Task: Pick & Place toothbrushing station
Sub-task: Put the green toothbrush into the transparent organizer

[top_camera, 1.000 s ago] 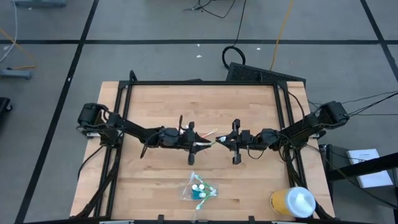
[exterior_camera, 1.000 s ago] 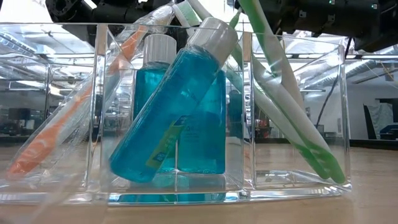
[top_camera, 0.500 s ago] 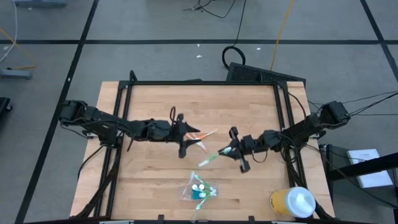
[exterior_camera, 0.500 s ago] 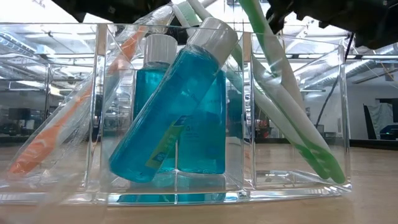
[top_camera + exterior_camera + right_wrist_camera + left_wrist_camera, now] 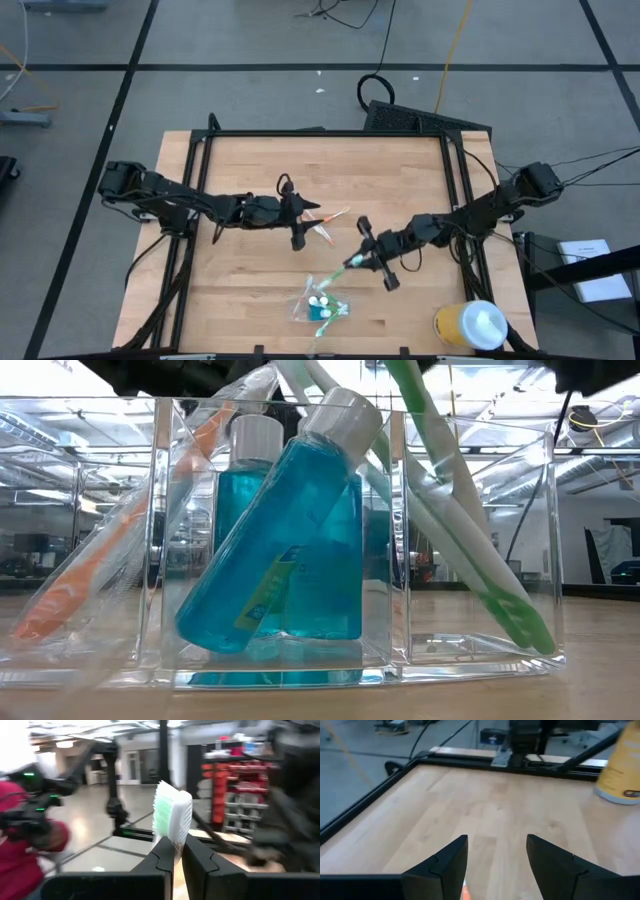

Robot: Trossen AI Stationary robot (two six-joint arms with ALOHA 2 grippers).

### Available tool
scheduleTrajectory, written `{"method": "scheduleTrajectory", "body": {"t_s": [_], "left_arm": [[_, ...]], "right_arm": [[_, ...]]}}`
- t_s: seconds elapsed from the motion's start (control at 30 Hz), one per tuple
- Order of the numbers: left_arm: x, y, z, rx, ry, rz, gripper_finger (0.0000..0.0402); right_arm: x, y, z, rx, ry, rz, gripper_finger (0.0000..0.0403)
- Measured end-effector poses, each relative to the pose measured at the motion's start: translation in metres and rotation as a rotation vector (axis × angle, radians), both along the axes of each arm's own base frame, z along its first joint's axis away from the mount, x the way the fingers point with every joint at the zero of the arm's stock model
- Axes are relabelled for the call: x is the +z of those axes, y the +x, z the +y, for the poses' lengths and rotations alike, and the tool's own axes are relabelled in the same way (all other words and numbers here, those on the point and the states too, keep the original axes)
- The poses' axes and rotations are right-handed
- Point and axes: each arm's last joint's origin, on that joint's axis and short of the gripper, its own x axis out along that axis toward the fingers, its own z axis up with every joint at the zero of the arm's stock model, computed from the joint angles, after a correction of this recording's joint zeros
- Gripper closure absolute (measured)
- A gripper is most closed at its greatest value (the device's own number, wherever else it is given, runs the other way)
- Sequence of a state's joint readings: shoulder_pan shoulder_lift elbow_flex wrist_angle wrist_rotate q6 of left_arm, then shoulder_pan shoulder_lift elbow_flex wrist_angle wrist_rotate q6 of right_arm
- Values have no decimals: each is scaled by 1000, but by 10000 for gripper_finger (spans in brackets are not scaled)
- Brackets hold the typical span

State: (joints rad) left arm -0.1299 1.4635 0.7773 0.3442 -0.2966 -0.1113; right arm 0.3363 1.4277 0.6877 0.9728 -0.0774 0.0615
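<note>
Wooden table, clear toothbrushing station at near edge; right gripper clamped on green toothbrush just above it, probably mid-delivery; left gripper parted, mid-table; next, lowering into a compartment

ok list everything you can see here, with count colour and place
holder: 1, clear, table's near edge, middle; three compartments
bottles: 3, blue liquid with white caps, holder's middle compartment
orange brush: 1, leaning in one end compartment of the holder
green brushes: at least 2, green and white, other end compartment
held brush: 1, green and white, in the right gripper, above the holder
loose brush: 1, orange and white, on the table by the left gripper
cup: 1, yellow with white lid, near right corner
table: 1, light wood, black frame
left gripper: open, mid table
right gripper: shut on held brush
</note>
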Motion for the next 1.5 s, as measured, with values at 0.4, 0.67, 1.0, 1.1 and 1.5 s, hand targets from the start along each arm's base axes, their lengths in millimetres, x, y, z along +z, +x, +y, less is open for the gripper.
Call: {"method": "scheduleTrajectory", "body": {"t_s": [0.4, 0.67, 1.0, 1.1, 1.5], "left_arm": [[-4, -1, 2, 13, -23, 32, 192], [-6, -2, 2, 17, -39, 53, 192], [-6, -2, 2, 18, -39, 55, 192], [-5, -2, 2, 17, -40, 50, 192], [-5, -2, 2, 17, -39, 51, 192]], "right_arm": [[23, 4, 40, 118, -126, 163, 394], [29, -7, 57, 61, -195, 304, 394], [15, -8, 50, 13, -146, 486, 394], [11, -6, 46, -5, -147, 522, 393], [-18, 14, 35, 94, -104, 665, 391]]}}
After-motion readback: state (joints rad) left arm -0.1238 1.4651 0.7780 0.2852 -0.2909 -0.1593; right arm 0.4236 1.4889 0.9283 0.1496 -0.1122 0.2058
